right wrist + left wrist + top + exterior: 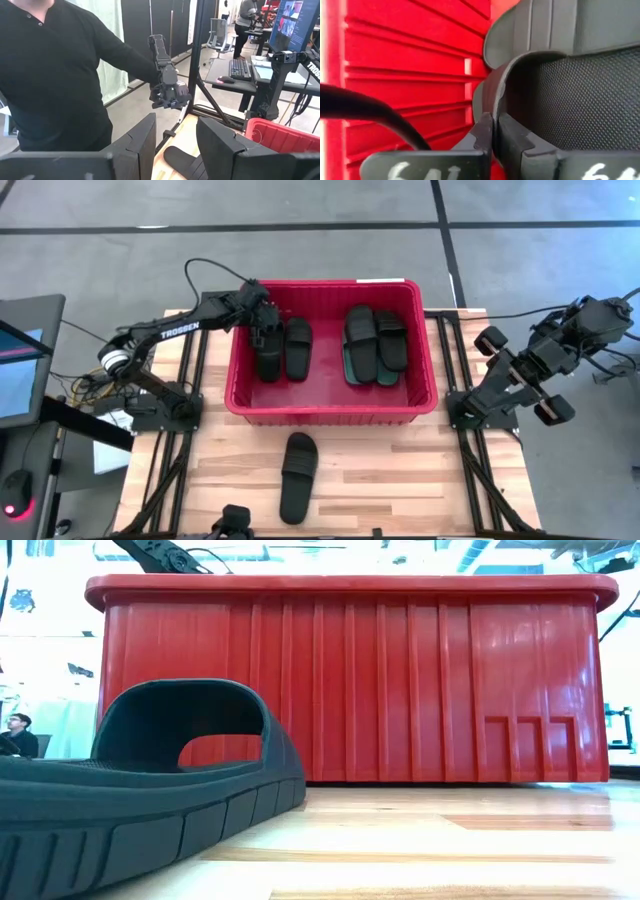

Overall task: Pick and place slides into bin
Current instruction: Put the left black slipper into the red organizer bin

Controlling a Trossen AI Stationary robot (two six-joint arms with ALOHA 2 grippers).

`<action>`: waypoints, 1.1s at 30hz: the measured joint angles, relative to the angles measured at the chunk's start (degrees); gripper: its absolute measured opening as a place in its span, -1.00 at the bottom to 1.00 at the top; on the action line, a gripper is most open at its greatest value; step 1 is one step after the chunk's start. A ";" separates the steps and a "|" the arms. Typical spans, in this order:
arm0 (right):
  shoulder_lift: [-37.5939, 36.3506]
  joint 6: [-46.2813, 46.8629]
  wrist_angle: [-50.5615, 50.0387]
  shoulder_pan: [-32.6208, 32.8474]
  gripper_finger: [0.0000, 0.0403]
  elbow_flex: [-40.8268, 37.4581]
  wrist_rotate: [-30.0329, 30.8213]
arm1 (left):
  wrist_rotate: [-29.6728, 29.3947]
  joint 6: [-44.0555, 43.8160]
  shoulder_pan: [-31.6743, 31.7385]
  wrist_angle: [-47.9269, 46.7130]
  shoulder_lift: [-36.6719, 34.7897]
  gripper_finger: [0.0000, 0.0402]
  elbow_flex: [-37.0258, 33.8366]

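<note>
The left gripper (265, 328) hangs inside the bin (330, 415), over its left part, with its fingers (517, 142) pressed together — the edge of a black slide's strap pinched between them. The right gripper (175, 145) waits well off to the table's right side, jaws standing apart and holding nothing. In the high view two black slides (283, 350) lie side by side below the left gripper, and a stacked cluster (374, 343) sits in the bin's right half, where two black slides and teal edges beneath them can be told apart; an exact count there is not possible, since they overlap. One black slide (298, 476) remains on the wooden table (400, 480) in front of the bin, toe end toward it, and a dark shape (182, 160) at the table's edge in the right wrist view is that same slide. These sandals look light and rubbery — likely flexible in the sole, with some grip to the surface and nothing fragile. The wide ribbed strap (190, 715) arches clear of the footbed, so pinching that strap, or the sole's side edge, seems the surest hold. A person in a dark top (60, 75) stands beyond the table.
</note>
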 joint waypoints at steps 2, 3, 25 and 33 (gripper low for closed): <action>0.01 -0.27 -0.02 0.01 -0.37 0.00 0.00 | -0.78 -0.67 0.04 -0.46 0.68 -0.98 0.05; 0.00 -0.41 -0.02 0.00 -0.37 0.00 0.00 | -1.05 -1.47 0.11 -0.59 0.86 -0.97 0.06; -0.01 0.05 -0.44 0.00 -0.37 -0.02 0.02 | -0.61 -4.28 -2.29 0.45 1.65 -0.36 0.14; -0.01 0.05 -0.44 0.01 -0.37 -0.02 0.02 | -1.49 -4.04 -3.78 -3.09 1.65 -0.34 1.73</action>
